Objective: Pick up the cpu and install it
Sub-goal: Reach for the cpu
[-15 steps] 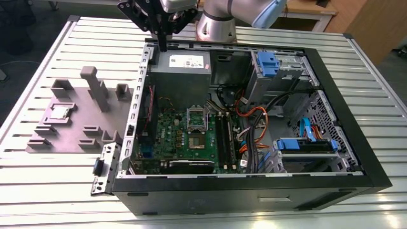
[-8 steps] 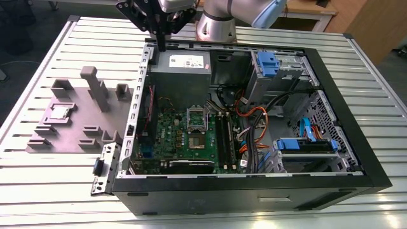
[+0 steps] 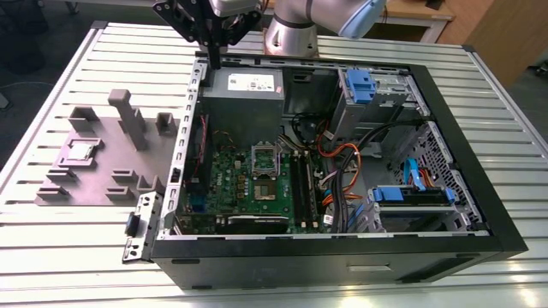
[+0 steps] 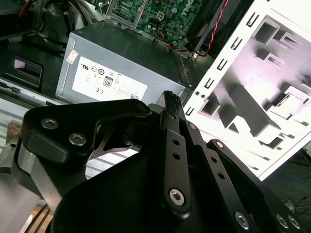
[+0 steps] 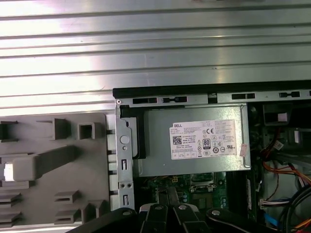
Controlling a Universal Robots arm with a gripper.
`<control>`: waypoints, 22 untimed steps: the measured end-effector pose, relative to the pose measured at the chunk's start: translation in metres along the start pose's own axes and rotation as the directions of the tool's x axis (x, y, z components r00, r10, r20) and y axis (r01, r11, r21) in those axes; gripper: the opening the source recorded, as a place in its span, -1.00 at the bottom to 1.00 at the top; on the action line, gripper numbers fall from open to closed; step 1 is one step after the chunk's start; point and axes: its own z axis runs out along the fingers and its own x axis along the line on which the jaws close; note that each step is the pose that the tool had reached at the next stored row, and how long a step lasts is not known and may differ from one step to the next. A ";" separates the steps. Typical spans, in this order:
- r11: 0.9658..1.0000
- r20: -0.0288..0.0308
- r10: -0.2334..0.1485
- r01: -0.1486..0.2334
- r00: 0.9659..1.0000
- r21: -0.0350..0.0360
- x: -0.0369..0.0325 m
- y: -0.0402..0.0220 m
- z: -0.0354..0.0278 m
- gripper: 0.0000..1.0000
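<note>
The cpu (image 3: 81,151), a small silver square chip, lies in a recess of the grey-purple fixture plate (image 3: 94,168) on the exterior view's left, outside the computer case. My gripper (image 3: 212,63) hangs above the case's far left corner, over the power supply (image 3: 244,90), well away from the cpu. Its two thin black fingers stand pressed together with nothing between them in both wrist views (image 4: 168,95) (image 5: 167,191). On the green motherboard (image 3: 256,183) the silver-framed socket (image 3: 264,156) lies uncovered.
The open black computer case (image 3: 445,128) lies on a slatted metal table (image 3: 51,256). A tall post (image 3: 128,115) and raised blocks stand on the fixture plate (image 5: 48,165). Orange and blue cables (image 3: 338,160) and blue drive brackets (image 3: 411,196) crowd the case's right half.
</note>
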 end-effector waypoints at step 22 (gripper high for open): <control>1.000 0.000 0.000 0.000 1.000 0.000 0.0091 -0.0007 -0.0002 -0.79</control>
